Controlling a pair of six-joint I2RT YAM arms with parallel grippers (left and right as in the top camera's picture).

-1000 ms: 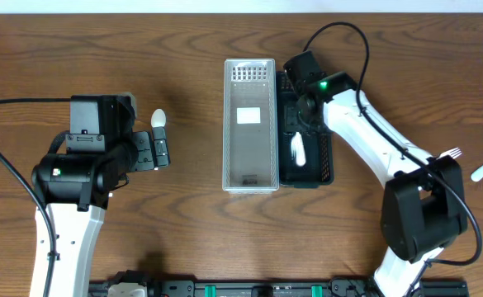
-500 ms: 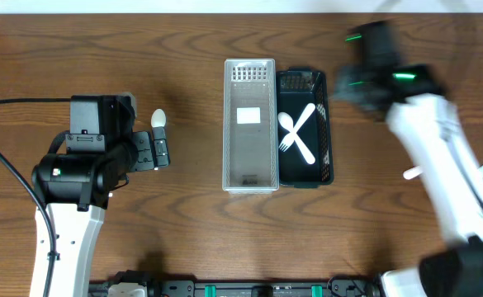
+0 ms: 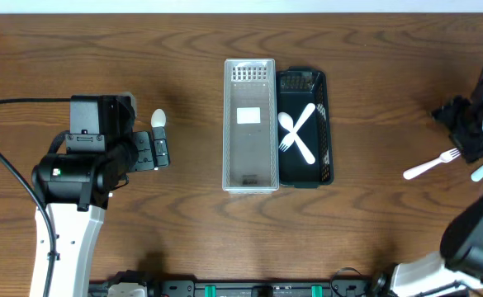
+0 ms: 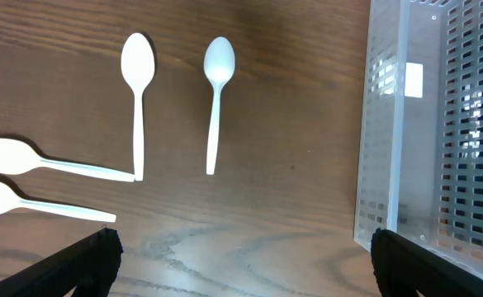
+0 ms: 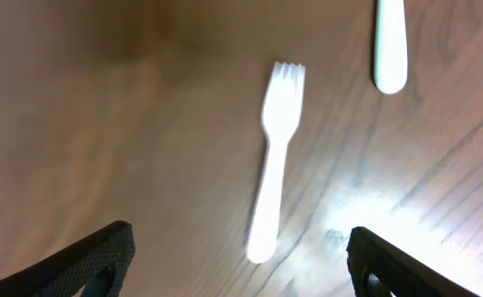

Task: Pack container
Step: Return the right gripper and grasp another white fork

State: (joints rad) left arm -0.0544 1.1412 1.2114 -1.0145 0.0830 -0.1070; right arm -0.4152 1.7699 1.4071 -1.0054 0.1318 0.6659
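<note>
- Wooden counter (image 3: 183,41).
- Clear slotted bin (image 3: 250,124), centre of the counter.
- Black bin (image 3: 303,78), touching the clear bin's right side, holds a crossed spoon and fork (image 3: 297,136).
- Left gripper (image 4: 241,264): jaws wide apart, over four loose spoons (image 4: 136,99).
- Right gripper (image 5: 241,256): jaws wide apart, over a loose fork (image 5: 276,157) at the far right.

Dark wood-grain surface (image 3: 191,239) across the whole frame; black rail (image 3: 241,289) with green clips (image 3: 210,290) along the bottom edge; pale strip (image 3: 224,4) along the top edge.
</note>
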